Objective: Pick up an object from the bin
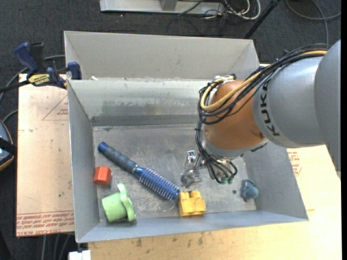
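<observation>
My gripper [190, 177] hangs low over the bin floor right of the middle, its metal fingertips pointing down. A yellow block [191, 203] lies just below the fingertips near the front wall. A blue hairbrush [140, 171] with a dark handle stretches diagonally from the left to end beside the gripper and the yellow block. Nothing shows between the fingers.
A small orange-red block [101, 175] and a light green cup-like piece [117, 205] lie at the front left. A grey-blue lump [249, 190] rests at the front right. The orange wrist cover and cables hang over the bin's right half.
</observation>
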You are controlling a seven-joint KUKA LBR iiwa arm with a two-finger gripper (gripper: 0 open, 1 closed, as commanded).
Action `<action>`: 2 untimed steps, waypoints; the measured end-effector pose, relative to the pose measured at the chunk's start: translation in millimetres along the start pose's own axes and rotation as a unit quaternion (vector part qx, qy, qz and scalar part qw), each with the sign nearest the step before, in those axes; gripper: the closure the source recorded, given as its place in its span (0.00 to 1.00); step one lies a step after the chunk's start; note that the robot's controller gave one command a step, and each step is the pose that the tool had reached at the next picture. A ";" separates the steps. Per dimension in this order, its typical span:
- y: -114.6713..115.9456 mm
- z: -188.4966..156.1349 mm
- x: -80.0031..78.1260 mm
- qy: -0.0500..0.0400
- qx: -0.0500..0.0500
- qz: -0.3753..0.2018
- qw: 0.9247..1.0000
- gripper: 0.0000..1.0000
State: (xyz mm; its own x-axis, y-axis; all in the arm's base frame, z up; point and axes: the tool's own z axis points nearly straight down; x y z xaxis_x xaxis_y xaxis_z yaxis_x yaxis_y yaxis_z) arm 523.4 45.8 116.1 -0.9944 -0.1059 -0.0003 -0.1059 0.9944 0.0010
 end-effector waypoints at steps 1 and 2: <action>0.0 0.0 0.0 0.000 0.000 0.000 1.000 0.00; 52.0 41.6 -3.1 -0.005 -0.001 0.002 1.000 0.00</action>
State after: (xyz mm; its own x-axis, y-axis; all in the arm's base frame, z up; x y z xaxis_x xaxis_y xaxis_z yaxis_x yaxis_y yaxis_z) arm 520.9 97.9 74.5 -0.9947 -0.1028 -0.0101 -0.1028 0.9947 0.0021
